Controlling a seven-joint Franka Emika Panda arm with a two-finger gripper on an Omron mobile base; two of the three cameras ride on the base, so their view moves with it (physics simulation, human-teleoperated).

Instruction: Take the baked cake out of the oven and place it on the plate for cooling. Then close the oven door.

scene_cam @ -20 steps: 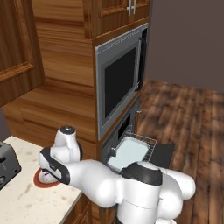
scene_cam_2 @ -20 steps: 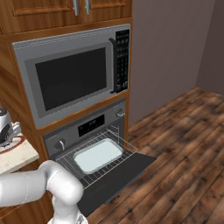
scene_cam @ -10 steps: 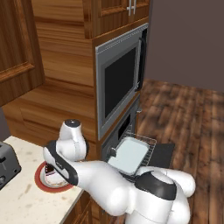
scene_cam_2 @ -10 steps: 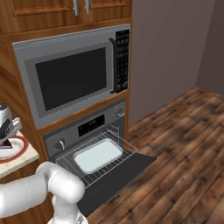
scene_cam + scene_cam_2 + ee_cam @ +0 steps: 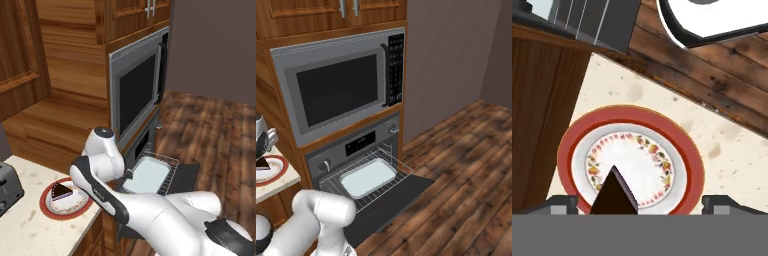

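The baked cake point(image 5: 614, 192), a dark brown wedge, lies on the plate point(image 5: 677, 145), which has a red rim and a white patterned centre. My gripper point(image 5: 641, 205) hangs open just above it, one fingertip on each side of the slice and neither touching it. From the left base, the cake point(image 5: 62, 191) sits on the plate point(image 5: 75, 210) at the counter's edge, with my hand a little above and to the right. The oven point(image 5: 358, 145) stands beneath the microwave, and its oven door point(image 5: 398, 192) is dropped fully open.
A wire rack carrying a pale baking tray point(image 5: 368, 177) is pulled out over the open door. A dark toaster point(image 5: 7, 187) stands left of the plate on the speckled counter point(image 5: 35, 235). The microwave point(image 5: 341, 85) is above the oven. Wooden floor point(image 5: 466, 175) lies to the right.
The gripper has opened and let go of the cake, which now rests on the plate. The hand has lifted up and away from the plate.
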